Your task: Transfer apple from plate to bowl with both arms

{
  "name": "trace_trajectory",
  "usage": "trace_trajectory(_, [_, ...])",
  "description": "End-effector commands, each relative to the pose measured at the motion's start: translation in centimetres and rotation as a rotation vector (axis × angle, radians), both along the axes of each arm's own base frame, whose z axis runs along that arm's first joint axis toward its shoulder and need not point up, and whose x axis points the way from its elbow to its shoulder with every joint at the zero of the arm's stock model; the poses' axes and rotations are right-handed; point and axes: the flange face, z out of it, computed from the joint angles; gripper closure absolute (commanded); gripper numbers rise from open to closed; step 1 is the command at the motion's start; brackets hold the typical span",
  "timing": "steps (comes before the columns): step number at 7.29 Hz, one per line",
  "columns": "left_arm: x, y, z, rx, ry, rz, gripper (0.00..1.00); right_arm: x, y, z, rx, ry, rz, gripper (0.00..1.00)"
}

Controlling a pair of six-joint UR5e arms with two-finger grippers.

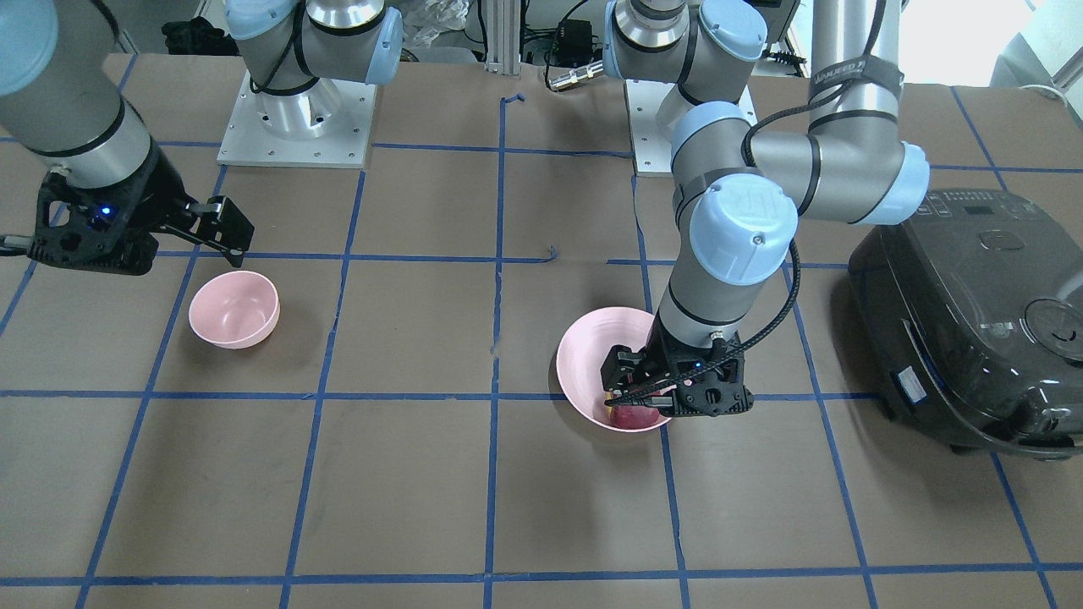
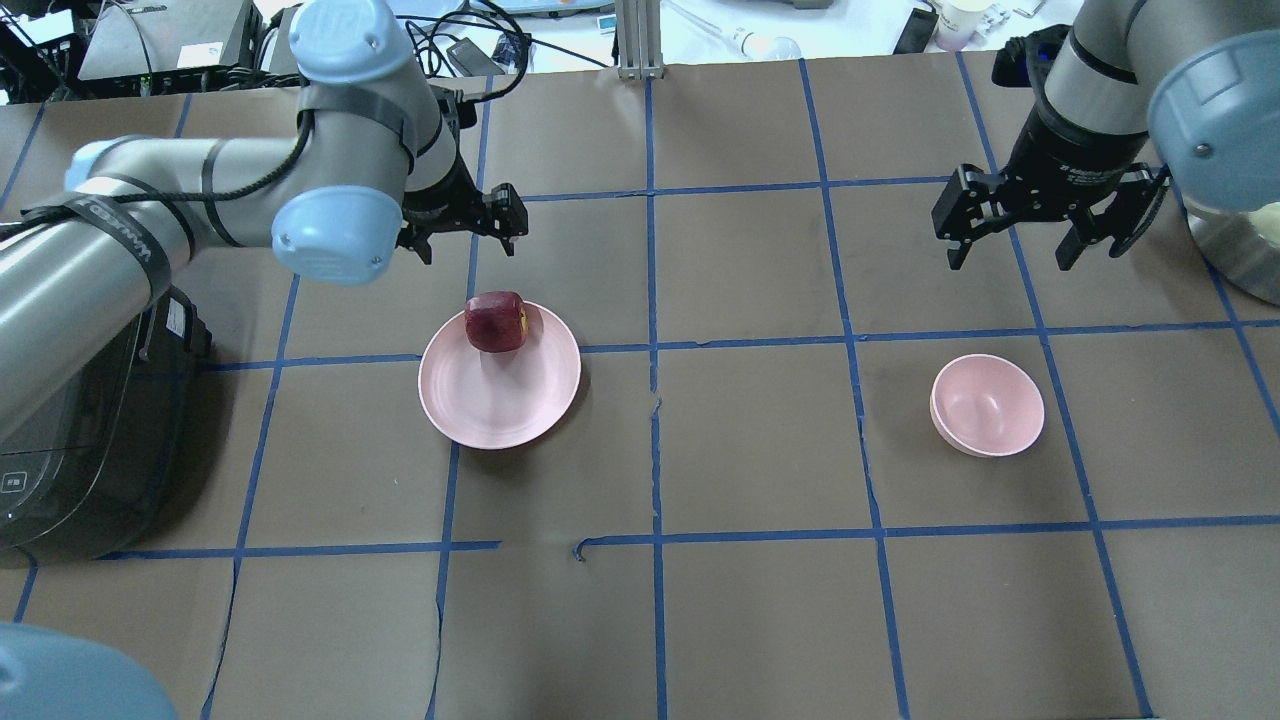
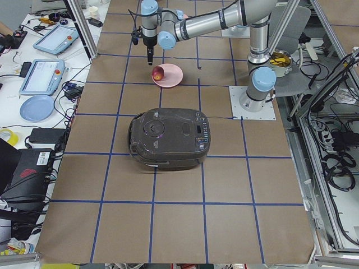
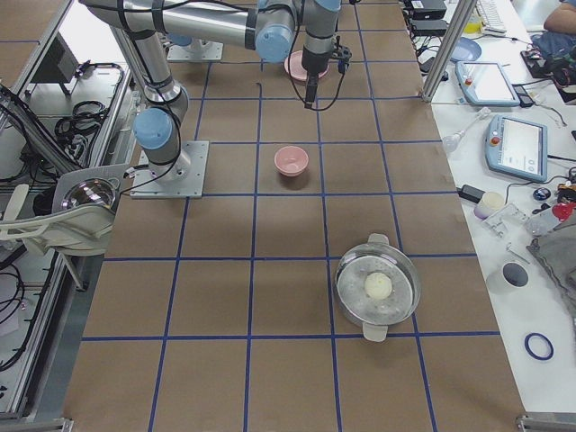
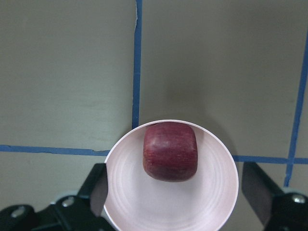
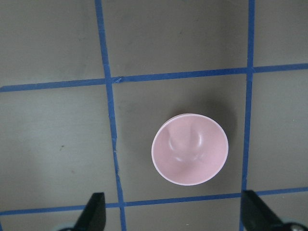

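Two grippers, both aimed straight down. I read left gripper point(image 2: 467, 232) spread wide, hovering over apple point(image 2: 495, 322), which sits on plate point(image 2: 500, 410) just beneath, between fingers. Right gripper point(image 2: 1012, 240) likewise spread, bowl point(image 2: 988, 405) below, untouched.

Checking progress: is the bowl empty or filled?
Empty: the bowl shows bare pink inside; the apple sits on the plate.

The table point(image 2: 760, 620) is brown, marked off by blue tape point(image 2: 653, 300) (a grid of squares). Directly on it stand a pink plate point(image 2: 500, 415), a smaller pink bowl point(image 2: 987, 405) well apart from it, a black cooker point(image 1: 973, 321) and a steel pot point(image 4: 339, 286).
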Motion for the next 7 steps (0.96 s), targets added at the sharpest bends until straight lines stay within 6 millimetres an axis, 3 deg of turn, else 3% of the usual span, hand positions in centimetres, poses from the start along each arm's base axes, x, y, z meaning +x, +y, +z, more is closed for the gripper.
trace_trajectory(1, [0.0,0.7,-4.4,0.042,0.005,0.005,0.0,-6.3,1.2,-6.4,0.125,-0.073,0.051,0.0])
trace_trajectory(3, [-0.1,1.1,-6.9,0.086,0.002,0.029,0.0,-7.5,1.1,-12.2,0.088,-0.048,0.073,0.0])
trace_trajectory(4, [-0.1,1.0,-7.4,0.081,0.004,0.035,0.0,-7.7,2.5,-15.5,0.148,-0.058,0.084,0.0])
trace_trajectory(7, [-0.1,0.9,-8.3,0.094,0.003,0.033,0.02,-8.7,2.4,-21.2,0.199,-0.052,0.072,0.01])
